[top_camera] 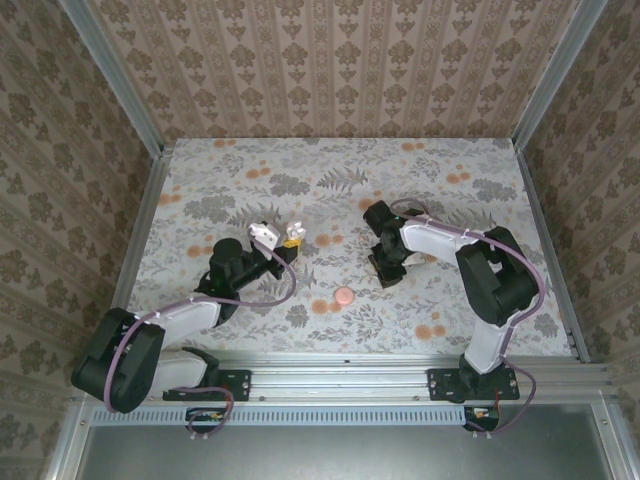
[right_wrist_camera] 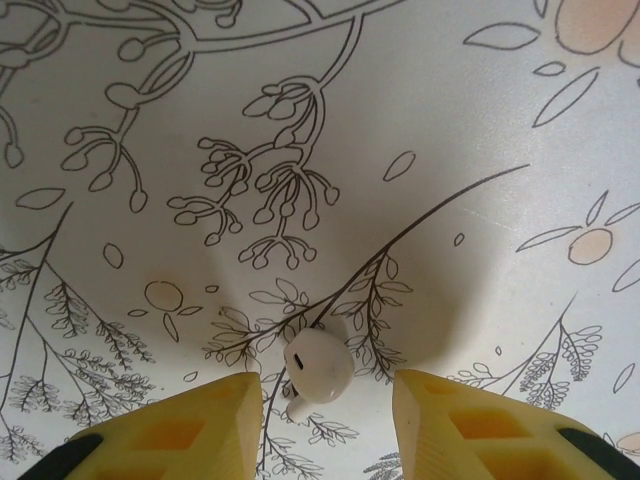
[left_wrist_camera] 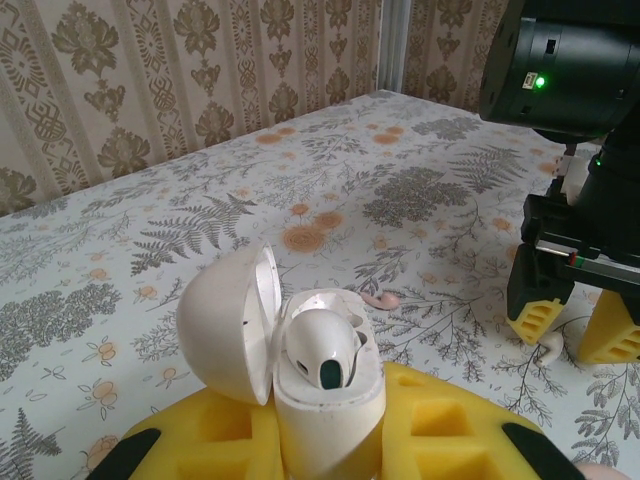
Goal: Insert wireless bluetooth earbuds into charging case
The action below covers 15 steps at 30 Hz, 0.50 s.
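The charging case (left_wrist_camera: 332, 400) is white, and the left gripper (left_wrist_camera: 330, 448) has its yellow fingers pressed together on the case's body, holding it upright with the lid (left_wrist_camera: 228, 325) swung open. In the top view it sits beyond the pink disc (top_camera: 344, 296), on the left arm's side. A seated earbud (left_wrist_camera: 322, 352) fills 1 of the sockets. The lid and that bud hide most of the other socket, so I cannot tell whether it is free.

The loose earbud (right_wrist_camera: 318, 364) lies on the table (top_camera: 450, 215), beyond the pink disc on the right arm's side. The right gripper (right_wrist_camera: 325, 395) points down over it with its jaws spread, 1 yellow finger on each side and neither touching it.

The step in hand looks like the pick of this loose earbud. To do it well, centre the gripper first, since the bud sits nearer 1 finger than the other. Then bring the tips down almost to the table before closing. The bud is small, smooth and rounded, so a slow, light squeeze across the bulb suits it better than a snap, which could squirt it out sideways. Only the bulb shows clearly, and little of the stem is visible. Leaving the stem end free of the fingers would likely ease the later drop into the case. Meanwhile the left gripper should hold the case steady and open.
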Each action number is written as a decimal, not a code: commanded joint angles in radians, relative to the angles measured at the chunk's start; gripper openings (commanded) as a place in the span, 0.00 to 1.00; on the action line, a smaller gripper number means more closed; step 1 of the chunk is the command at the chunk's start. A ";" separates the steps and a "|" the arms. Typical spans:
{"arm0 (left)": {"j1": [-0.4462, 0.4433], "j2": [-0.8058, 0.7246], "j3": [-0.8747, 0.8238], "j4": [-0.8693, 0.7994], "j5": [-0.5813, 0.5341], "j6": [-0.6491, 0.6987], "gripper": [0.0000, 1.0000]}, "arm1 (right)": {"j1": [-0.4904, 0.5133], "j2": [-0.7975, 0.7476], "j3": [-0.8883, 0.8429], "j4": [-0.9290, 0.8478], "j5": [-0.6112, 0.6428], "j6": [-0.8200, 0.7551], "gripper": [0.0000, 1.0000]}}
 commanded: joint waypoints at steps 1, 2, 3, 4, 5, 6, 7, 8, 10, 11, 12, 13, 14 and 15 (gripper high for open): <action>0.011 -0.022 -0.003 -0.004 -0.005 0.014 0.14 | -0.005 0.020 0.010 -0.006 0.005 0.018 0.40; 0.013 -0.023 -0.002 -0.007 -0.005 0.015 0.14 | -0.008 0.022 0.011 -0.008 0.006 0.014 0.39; 0.014 -0.024 -0.002 -0.008 -0.006 0.016 0.14 | -0.010 0.022 0.011 -0.009 0.005 0.011 0.39; 0.014 -0.025 -0.002 -0.011 -0.007 0.016 0.14 | -0.012 0.024 0.011 -0.010 0.006 0.010 0.38; 0.016 -0.025 0.000 -0.014 -0.007 0.016 0.14 | -0.014 0.025 0.011 -0.011 0.006 0.009 0.37; 0.016 -0.025 0.000 -0.015 -0.007 0.018 0.14 | -0.015 0.026 0.011 -0.011 0.006 0.007 0.36; 0.016 -0.025 0.001 -0.017 -0.007 0.018 0.14 | -0.018 0.027 0.013 -0.013 0.006 0.004 0.35; 0.018 -0.025 0.002 -0.018 -0.007 0.017 0.14 | -0.020 0.031 0.014 -0.016 0.006 0.002 0.35; 0.019 -0.023 0.003 -0.019 -0.007 0.018 0.14 | -0.021 0.035 0.019 -0.023 0.005 -0.003 0.33; 0.019 -0.024 0.003 -0.018 -0.007 0.018 0.14 | -0.021 0.038 0.024 -0.029 0.007 -0.009 0.32; 0.019 -0.024 0.003 -0.019 -0.007 0.018 0.14 | -0.021 0.040 0.028 -0.036 0.008 -0.012 0.32; 0.019 -0.023 0.004 -0.020 -0.007 0.018 0.14 | -0.021 0.043 0.028 -0.039 0.008 -0.014 0.32; 0.022 -0.022 0.006 -0.020 -0.007 0.019 0.14 | -0.021 0.046 0.027 -0.039 0.006 -0.015 0.32; 0.021 -0.022 0.006 -0.021 -0.006 0.019 0.14 | -0.021 0.046 0.025 -0.038 0.006 -0.015 0.32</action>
